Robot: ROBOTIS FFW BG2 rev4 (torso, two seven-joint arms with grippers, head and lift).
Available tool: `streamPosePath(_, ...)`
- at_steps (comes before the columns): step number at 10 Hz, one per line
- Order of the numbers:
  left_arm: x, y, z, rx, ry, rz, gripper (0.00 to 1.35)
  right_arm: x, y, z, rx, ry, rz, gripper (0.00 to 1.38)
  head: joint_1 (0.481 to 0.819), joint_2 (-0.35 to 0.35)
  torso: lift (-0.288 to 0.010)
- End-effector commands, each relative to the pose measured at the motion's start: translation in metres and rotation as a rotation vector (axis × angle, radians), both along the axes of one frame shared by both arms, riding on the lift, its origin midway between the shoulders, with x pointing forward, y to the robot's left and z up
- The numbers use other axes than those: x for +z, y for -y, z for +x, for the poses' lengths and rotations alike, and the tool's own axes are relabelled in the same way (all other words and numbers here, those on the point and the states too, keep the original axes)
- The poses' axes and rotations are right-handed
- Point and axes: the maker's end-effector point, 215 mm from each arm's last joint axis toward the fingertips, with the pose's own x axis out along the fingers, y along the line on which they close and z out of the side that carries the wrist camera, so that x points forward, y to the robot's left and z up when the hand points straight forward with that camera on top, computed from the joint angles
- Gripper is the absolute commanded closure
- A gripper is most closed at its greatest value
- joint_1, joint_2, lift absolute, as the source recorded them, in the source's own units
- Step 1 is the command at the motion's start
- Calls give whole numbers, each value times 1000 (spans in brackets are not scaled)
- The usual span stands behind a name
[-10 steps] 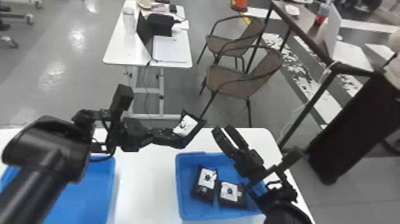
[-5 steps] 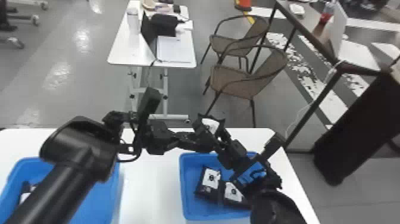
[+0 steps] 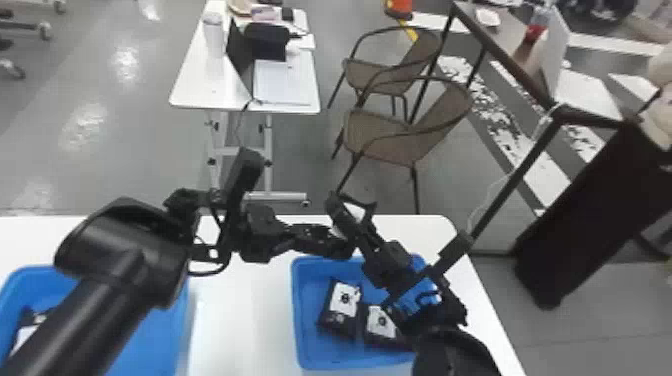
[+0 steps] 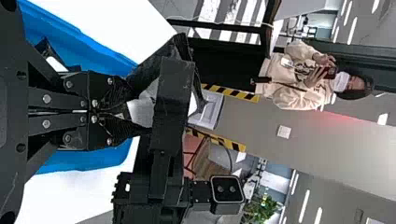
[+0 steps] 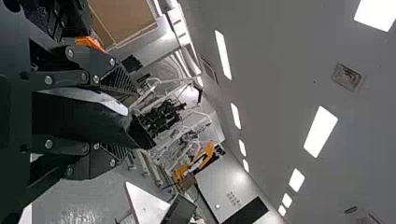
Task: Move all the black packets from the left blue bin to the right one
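My left gripper (image 3: 340, 245) is shut on a black packet (image 3: 356, 211) above the back of the right blue bin (image 3: 297, 320). In the left wrist view the left gripper (image 4: 130, 113) pinches the packet (image 4: 145, 105), and a finger of the other arm crosses in front. My right gripper (image 3: 352, 204) meets it from the right; in the right wrist view the right gripper (image 5: 128, 121) stands open around the packet (image 5: 81, 121). Two packets, one (image 3: 345, 299) beside another (image 3: 381, 322), lie in the right bin. Black-and-white packet material (image 3: 26, 332) shows in the left bin (image 3: 150, 345), partly behind the left arm.
Both bins stand on a white table (image 3: 235, 320), with a bare strip between them. Beyond it are a second white table (image 3: 200, 75), brown chairs (image 3: 395, 135) and a dark-framed desk (image 3: 530, 75).
My right gripper has moved up and left until its fingers stand around the held packet. The left gripper has shifted slightly right with the packet, and the head view has shifted a little.
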Motion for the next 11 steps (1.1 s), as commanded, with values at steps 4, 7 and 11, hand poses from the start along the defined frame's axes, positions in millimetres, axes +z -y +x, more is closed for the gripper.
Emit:
streamPosePath(4, -28, -75, 7, 189, -88, 1, 133, -24, 48, 0, -116, -42, 66, 1276, 695, -236, 0)
streamPosePath(7, -65, -228, -7, 575, -233, 18, 101, -97, 95, -21, -205, -191, 34, 1273, 695, -180, 0)
streamPosePath(11, -91, -383, -53, 1010, -313, 50, 99, -148, 125, -46, -283, -302, 3, 102, 695, -12, 0)
